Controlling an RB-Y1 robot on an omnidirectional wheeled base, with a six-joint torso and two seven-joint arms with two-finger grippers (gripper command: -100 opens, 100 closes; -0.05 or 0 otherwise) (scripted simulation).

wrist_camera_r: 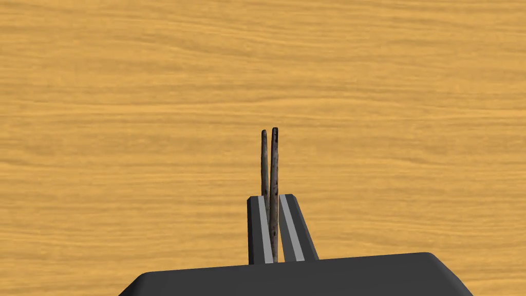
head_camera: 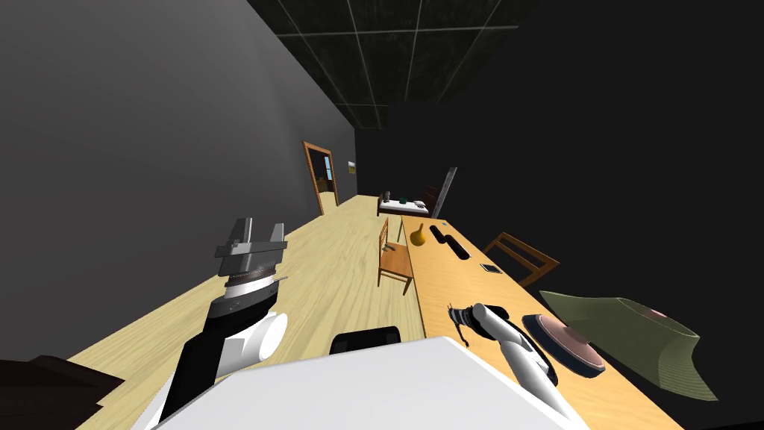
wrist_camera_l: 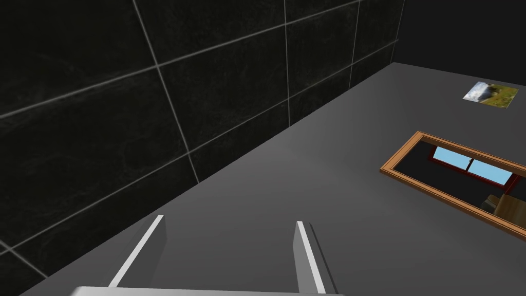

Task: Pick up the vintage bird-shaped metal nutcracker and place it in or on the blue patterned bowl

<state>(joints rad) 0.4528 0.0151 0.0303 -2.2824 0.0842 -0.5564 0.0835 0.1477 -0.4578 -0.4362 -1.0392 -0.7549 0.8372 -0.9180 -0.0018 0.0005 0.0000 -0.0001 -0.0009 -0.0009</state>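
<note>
We hold the nutcracker (wrist_camera_r: 270, 164) over the tabletop (wrist_camera_r: 128, 103).
Our right claw (wrist_camera_r: 273, 198) is clenched on its two thin handles, near the bowl (head_camera: 563, 342); our left claw (wrist_camera_l: 231, 220) hangs released, raised.

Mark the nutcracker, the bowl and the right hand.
nutcracker (wrist_camera_r: 275, 159), right wrist view, on one thin rusty handle.
bowl (head_camera: 565, 340), head view, on its pinkish top face.
right hand (wrist_camera_r: 273, 199), right wrist view, midway between its fingertips, shut on the nutcracker.

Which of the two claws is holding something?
The right claw, over the wooden table: its fingers press the thin rusty handles of the nutcracker. The left claw stands open and empty.
</note>
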